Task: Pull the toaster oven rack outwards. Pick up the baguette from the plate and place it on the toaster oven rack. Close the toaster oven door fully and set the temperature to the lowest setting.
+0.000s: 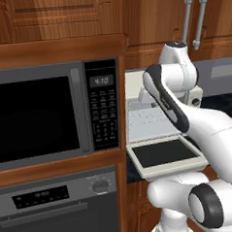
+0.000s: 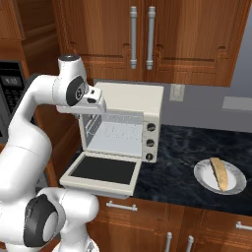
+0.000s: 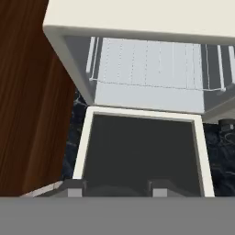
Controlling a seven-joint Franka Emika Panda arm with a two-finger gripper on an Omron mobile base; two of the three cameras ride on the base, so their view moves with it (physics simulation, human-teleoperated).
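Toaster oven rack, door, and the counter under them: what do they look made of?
Toaster oven rack: looks like pale metal wire, judging by the thin parallel bars. Toaster oven door: dark glass-like pane in a cream frame, probably painted metal or plastic; the matte finish leaves that open. Counter: dark polished stone look, with pale marbled veins.
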